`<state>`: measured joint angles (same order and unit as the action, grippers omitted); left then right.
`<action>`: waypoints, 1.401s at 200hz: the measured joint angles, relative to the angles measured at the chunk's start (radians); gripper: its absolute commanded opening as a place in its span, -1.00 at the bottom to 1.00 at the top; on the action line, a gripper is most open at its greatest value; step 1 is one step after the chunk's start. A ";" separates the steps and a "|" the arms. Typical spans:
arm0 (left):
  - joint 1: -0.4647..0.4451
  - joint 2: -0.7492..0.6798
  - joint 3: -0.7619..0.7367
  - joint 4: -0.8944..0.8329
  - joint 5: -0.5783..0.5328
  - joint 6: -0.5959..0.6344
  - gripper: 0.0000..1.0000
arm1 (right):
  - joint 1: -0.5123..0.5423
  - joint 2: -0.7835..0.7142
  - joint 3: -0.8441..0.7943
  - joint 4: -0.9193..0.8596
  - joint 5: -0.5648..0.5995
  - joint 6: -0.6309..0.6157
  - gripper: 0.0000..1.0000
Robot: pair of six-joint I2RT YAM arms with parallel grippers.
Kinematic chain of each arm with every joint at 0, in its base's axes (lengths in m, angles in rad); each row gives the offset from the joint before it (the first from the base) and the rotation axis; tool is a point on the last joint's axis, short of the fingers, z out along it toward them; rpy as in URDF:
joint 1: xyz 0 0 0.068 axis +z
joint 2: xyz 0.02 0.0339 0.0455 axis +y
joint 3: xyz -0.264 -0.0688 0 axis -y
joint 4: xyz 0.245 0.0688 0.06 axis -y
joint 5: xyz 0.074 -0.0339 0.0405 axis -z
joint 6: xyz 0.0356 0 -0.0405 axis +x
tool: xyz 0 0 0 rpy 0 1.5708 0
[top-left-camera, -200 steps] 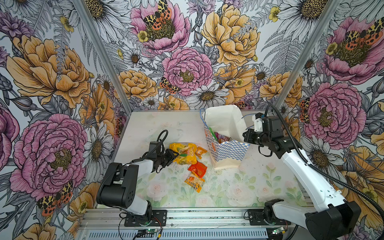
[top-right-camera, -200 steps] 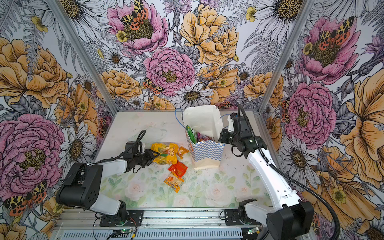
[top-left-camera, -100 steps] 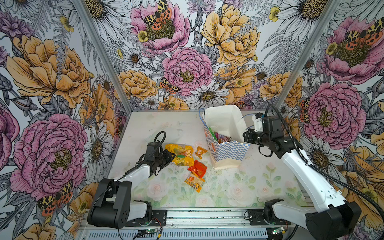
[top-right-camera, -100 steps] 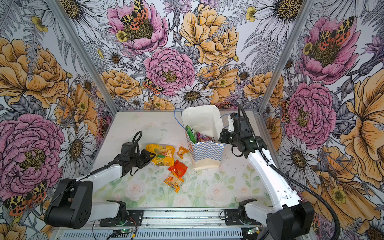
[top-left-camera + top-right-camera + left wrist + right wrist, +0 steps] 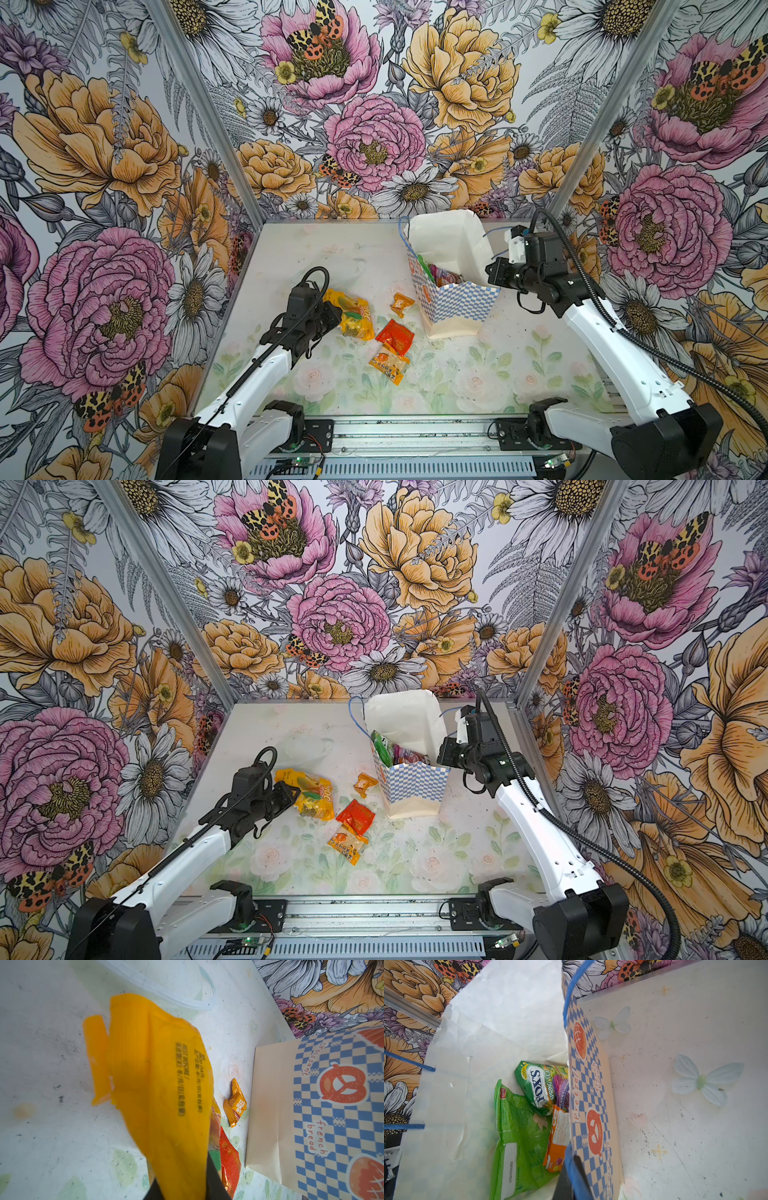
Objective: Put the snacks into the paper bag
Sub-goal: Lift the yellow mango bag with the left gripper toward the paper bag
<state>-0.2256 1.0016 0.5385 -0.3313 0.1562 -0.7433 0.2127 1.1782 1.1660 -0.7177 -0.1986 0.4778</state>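
Snacks (image 5: 542,1086) already sit inside the paper bag (image 5: 461,305): a green FOX'S packet, a larger green packet (image 5: 519,1136), a purple one and an orange one, all seen down in the bag through the right wrist view. Four more lie on the table (image 5: 478,374) outside the bag, on the side that faces the left arm. The small orange packet (image 5: 402,303) is nearest, just beside the bag's base. The red packet (image 5: 395,337) and the orange-and-clear packet (image 5: 388,365) lie a little farther out, and the yellow packet (image 5: 353,316) is farthest from the bag.

The right gripper (image 5: 492,270) is pinched together on the bag's checkered rim, on the side away from the loose packets. Most likely this grip steadies the upright bag and holds its mouth wide, so a packet can drop in without folding the paper or tipping the bag.

The left gripper (image 5: 331,318) is clamped on the end of the yellow packet that points away from the bag. The rest of the pouch trails toward the bag, which suits carrying it over the rim lengthwise. The wrist view suggests the packet hangs from the jaws, but I cannot tell whether it is fully clear of the table. It is the bulkiest loose item, so it probably goes in before the small ones.
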 measured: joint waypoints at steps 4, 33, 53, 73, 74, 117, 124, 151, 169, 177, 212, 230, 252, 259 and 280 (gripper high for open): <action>-0.005 -0.005 0.006 -0.013 -0.009 0.002 -1.00 | 0.000 0.000 0.000 0.000 0.000 0.000 -1.00; -0.054 -0.042 0.090 -0.122 -0.075 0.029 -1.00 | 0.000 0.000 0.000 -0.003 0.000 0.000 -1.00; -0.080 -0.058 0.167 -0.177 -0.108 0.051 -1.00 | 0.000 0.000 0.000 -0.003 0.000 0.000 -1.00; -0.101 -0.067 0.245 -0.219 -0.137 0.074 -1.00 | 0.000 0.000 0.000 -0.003 0.000 0.000 -1.00; -0.102 -0.068 0.251 -0.222 -0.139 0.076 -1.00 | 0.000 0.000 0.000 -0.003 0.000 0.000 -1.00; -0.121 -0.082 0.398 -0.328 -0.178 0.117 -1.00 | 0.000 0.000 0.002 -0.004 0.000 0.000 -1.00; -0.124 -0.082 0.428 -0.351 -0.184 0.126 -1.00 | 0.000 0.000 0.002 -0.004 0.000 0.000 -1.00; -0.132 -0.083 0.553 -0.449 -0.211 0.157 -1.00 | 0.000 0.000 0.002 -0.004 -0.008 0.000 -1.00; -0.135 -0.085 0.635 -0.505 -0.220 0.171 -1.00 | 0.000 0.000 0.004 -0.007 -0.008 -0.004 -1.00; -0.138 -0.085 0.669 -0.528 -0.224 0.175 -1.00 | 0.000 0.000 0.005 -0.008 -0.008 -0.007 -1.00; -0.193 -0.070 0.798 -0.611 -0.273 0.178 -1.00 | 0.000 0.000 0.014 -0.024 -0.012 -0.015 -1.00; -0.235 -0.036 0.867 -0.636 -0.291 0.178 -1.00 | 0.000 0.000 0.024 -0.036 -0.012 -0.021 -1.00; -0.296 0.018 0.953 -0.645 -0.319 0.189 -1.00 | 0.000 0.000 0.035 -0.051 -0.012 -0.026 -1.00; -0.315 0.037 0.979 -0.646 -0.329 0.195 -1.00 | 0.000 0.000 0.035 -0.054 -0.012 -0.026 -1.00; -0.357 0.087 1.051 -0.649 -0.350 0.204 -1.00 | 0.000 0.000 0.038 -0.058 -0.012 -0.026 -1.00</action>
<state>-0.5827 1.0889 1.5894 -0.9802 -0.1940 -0.5388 0.2131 1.1782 1.2037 -0.7757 -0.2104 0.4515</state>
